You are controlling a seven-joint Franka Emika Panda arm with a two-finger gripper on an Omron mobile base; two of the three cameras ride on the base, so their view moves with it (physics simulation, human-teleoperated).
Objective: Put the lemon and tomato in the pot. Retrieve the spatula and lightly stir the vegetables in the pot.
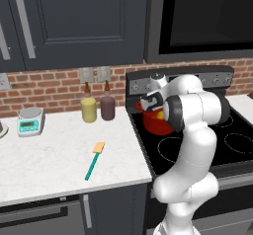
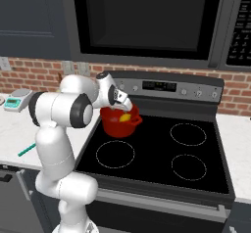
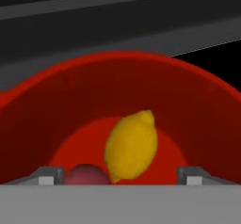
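Observation:
The red pot [image 1: 157, 126] [image 2: 116, 127] [image 3: 56, 105] stands on the stove's back left burner. Inside it lies the yellow lemon [image 3: 132, 145] [image 2: 126, 117] [image 1: 159, 114], with the dark red tomato [image 3: 87, 175] beside it on the pot's floor. My gripper [image 3: 120, 177] [image 1: 156, 109] [image 2: 123, 108] hangs just over the pot's mouth, open. Its fingertips [image 3: 47, 176] stand wide apart and neither presses on the fruit. The teal spatula [image 1: 94, 161] [image 2: 27, 150] with a pale-orange blade lies flat on the white counter, left of the stove.
A pale-yellow bottle [image 1: 89, 109] and a dark maroon bottle [image 1: 107, 106] stand at the brick wall, left of the stove. A kitchen scale [image 1: 30, 121] [image 2: 17, 102] sits farther left. The black stove top [image 2: 162, 153] has three free burners.

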